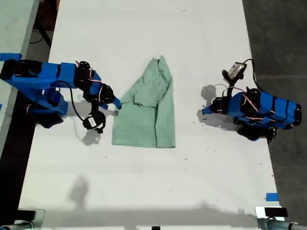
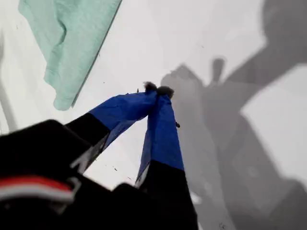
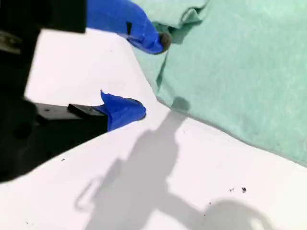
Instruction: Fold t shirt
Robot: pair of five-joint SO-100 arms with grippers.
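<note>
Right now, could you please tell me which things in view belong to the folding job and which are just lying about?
Belonging to the job: the t shirt; my second claw, open at its edge; my first claw, shut, away from it.
Lying about: blue tape piece by the table edge, exterior view's lower right.

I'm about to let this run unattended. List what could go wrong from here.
1. My second gripper is open at the shirt's edge, one fingertip over the cloth; closing now might catch only a thin bit that slips out.
2. The shirt is already part-folded and bunched; a drag could undo that fold.
3. My first gripper is shut and off the shirt, so nothing pins the far side; the whole shirt may slide on the table.
</note>
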